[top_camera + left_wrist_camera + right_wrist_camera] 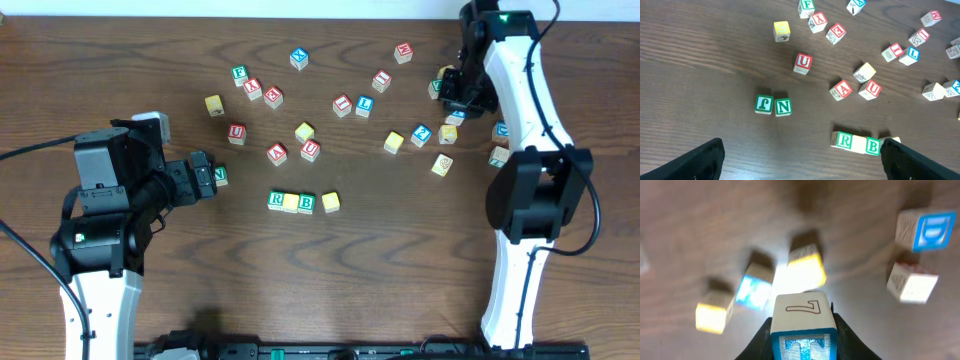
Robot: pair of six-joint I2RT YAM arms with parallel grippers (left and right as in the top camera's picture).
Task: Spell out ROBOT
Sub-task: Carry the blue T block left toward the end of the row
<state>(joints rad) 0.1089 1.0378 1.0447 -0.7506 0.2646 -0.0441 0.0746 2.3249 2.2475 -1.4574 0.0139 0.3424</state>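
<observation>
- A dark wood-grain table [120, 60] fills every view, with small lettered wooden cubes scattered across its far half.
- Four cubes form a line near the middle front: green R cube [277, 200], first yellow cube [291, 203] and green B cube [306, 203] touch side by side. The second yellow cube [330, 202] sits just beside the B with a slight gap.
- The line's long axis runs left to right in the overhead view, and the R and B read upright from the near edge.
- The right gripper [803, 345] is at the far right of the table, well apart from that line, above a cluster of loose cubes.
- Its jaws are drawn in on the T cube [803, 322], one finger against each side, so the cube sits squarely between them.
- The T cube's blue-framed face with the blue T is turned to the wrist camera, and the face above it shows a red outlined shape like a 7. The cubes beyond it are blurred.
- The left gripper [801, 150] is raised at the left of the table, its jaws spread wide with nothing between them.
- In the left wrist view the line lies ahead and to the right, its last yellow cube partly behind the right-hand finger. A green N cube [783, 107] lies ahead, apart from the fingers.
</observation>
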